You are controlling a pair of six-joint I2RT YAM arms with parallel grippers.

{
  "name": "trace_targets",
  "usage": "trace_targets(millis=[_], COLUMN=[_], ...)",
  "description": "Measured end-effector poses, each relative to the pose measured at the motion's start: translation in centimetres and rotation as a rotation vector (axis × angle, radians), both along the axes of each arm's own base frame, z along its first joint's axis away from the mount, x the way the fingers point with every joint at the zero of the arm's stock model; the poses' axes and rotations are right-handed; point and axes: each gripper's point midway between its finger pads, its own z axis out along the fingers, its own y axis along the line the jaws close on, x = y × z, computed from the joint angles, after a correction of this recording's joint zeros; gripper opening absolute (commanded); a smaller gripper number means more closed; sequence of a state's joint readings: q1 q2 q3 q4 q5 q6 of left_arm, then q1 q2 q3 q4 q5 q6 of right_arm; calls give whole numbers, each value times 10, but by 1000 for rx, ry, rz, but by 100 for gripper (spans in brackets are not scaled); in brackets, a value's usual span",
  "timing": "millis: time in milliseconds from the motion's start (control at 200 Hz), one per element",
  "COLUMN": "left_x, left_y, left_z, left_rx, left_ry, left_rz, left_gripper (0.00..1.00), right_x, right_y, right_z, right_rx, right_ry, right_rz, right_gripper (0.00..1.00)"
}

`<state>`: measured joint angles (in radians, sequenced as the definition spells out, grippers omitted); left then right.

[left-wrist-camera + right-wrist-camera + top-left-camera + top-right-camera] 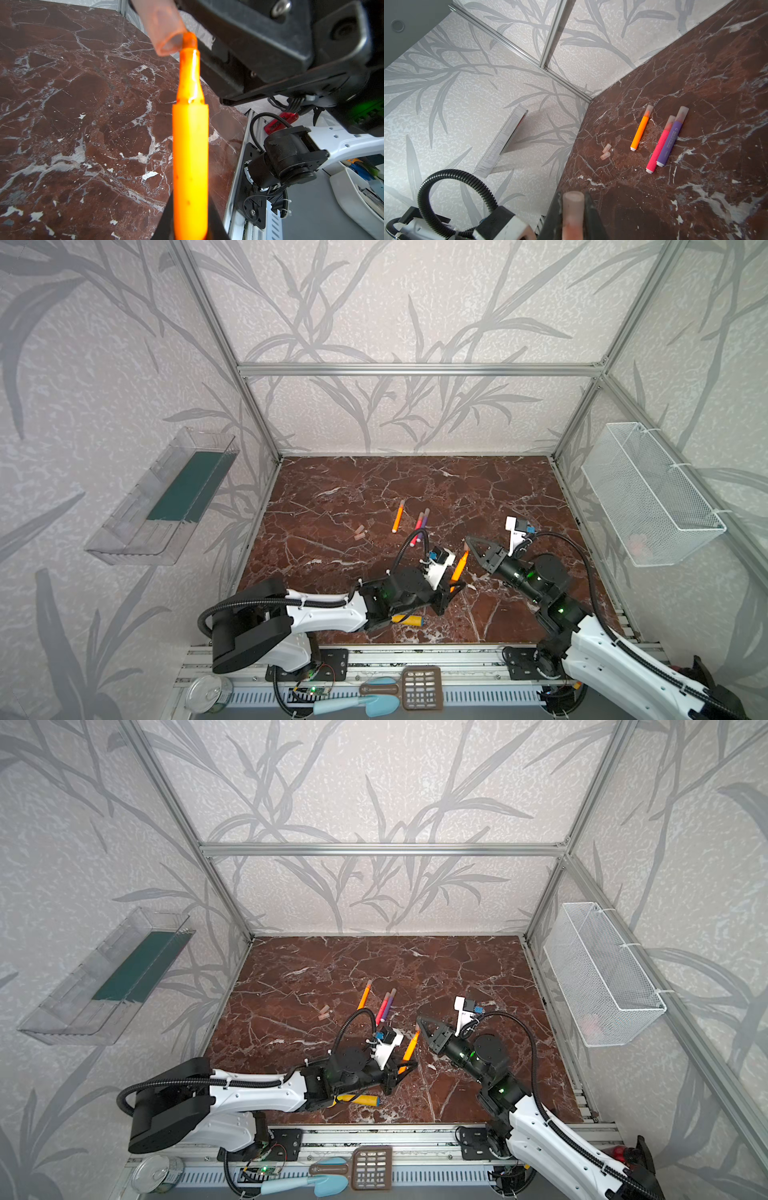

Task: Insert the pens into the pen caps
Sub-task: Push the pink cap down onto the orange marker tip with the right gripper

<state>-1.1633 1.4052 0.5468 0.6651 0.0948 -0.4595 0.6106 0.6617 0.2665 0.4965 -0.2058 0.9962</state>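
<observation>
The slim orange plastic marker pen (190,155) sits clamped in the left gripper (190,228), whose black jaws are closed on its lower barrel. Its darker pointed tip touches the rim of a short, pale pinkish translucent pen cap (164,27) — at the edge of the mouth, not inside it. The right gripper (573,207) is pinched tight on that cap, one end of which pokes out between its jaws in the right wrist view.

In both top views this meeting point lies at about 4 o'clock from the middle of the red-brown marble-patterned table (332,489). The held pen points toward 1 o'clock with the cap at its far end.

At roughly 10 o'clock from the held pen lie three capped pens: a capped orange pen (640,129) apart from the other two, and a capped pink-red pen (658,145) side by side with a capped purple pen (669,139). Farther out, at 9 to 10 o'clock, two loose pale translucent caps (606,151) lie just beside each other. At 7 o'clock a yellow toy shovel handle with a blue end (407,619) shows from under the left arm — the rest is hidden.
</observation>
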Motion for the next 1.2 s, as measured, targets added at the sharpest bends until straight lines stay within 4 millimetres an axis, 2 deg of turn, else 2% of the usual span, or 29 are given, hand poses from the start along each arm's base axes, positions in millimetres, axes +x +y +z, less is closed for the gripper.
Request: trace_targets(millis=[240, 715, 945, 1200], left_x=[0, -4, -8, 5], left_y=[0, 0, 7, 18], left_z=[1, -4, -12, -9], left_rx=[-2, 18, 101, 181], left_ry=[-6, 0, -23, -86], left_rz=[5, -8, -11, 57], left_gripper=[0, 0, 0, 0], right_x=[-10, -16, -24, -23], right_y=[-2, -2, 8, 15], right_z=[8, 0, -10, -10], right_rx=[15, -39, -153, -252], right_ry=[-30, -27, -6, -9], right_rz=[5, -37, -98, -179], right_gripper=[0, 0, 0, 0])
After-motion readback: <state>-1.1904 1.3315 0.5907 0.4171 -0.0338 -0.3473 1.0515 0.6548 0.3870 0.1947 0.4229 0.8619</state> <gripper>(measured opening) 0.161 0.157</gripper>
